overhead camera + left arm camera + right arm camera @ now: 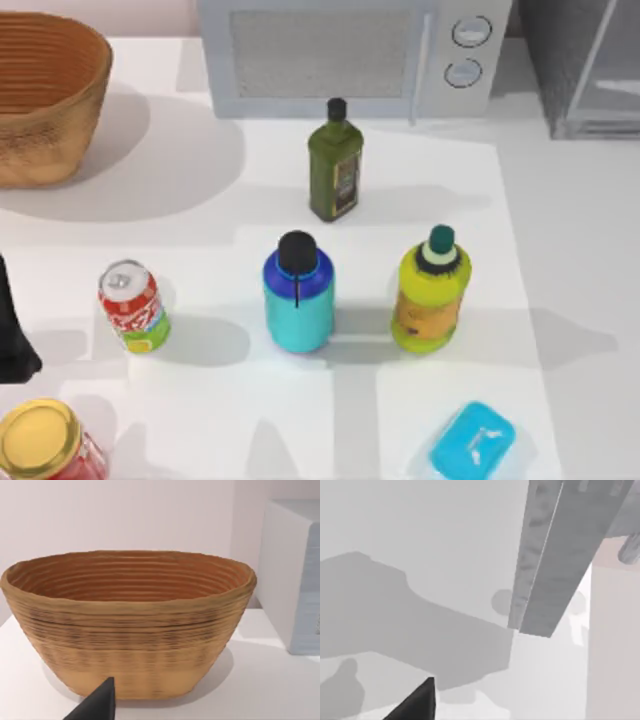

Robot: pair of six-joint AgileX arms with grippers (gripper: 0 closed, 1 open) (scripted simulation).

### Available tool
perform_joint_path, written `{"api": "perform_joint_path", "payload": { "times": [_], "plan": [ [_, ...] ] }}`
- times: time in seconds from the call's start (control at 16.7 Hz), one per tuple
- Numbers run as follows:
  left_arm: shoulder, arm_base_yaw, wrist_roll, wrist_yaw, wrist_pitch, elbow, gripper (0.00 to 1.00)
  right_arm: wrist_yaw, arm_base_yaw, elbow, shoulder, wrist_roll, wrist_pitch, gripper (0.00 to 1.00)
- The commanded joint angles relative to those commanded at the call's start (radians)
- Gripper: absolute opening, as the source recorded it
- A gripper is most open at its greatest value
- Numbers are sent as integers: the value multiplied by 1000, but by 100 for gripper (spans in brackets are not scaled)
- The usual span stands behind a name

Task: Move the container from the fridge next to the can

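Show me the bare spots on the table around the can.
Free: between the can and the container; the wide stretch between the can and the basket. Crowded: toward the near edge, the jar sits close, with the left arm at the left edge.

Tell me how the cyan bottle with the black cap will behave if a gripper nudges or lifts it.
The container stands upright and tall over a round base, so a high push probably tips it. On its side, the cylinder would likely roll. Its smooth-looking wall may slip.
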Motion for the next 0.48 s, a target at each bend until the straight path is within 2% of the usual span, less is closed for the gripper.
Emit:
{"api": "perform_joint_path", "payload": {
  "times": [0.24, 0.48],
  "plan": [
    [0, 0, 0, 0, 0, 0, 100, -78, -175, 60, 200, -167, -19, 100],
    [0, 0, 0, 0, 0, 0, 100, -99, -213, 74, 246, -196, -28, 100]
  ]
}}
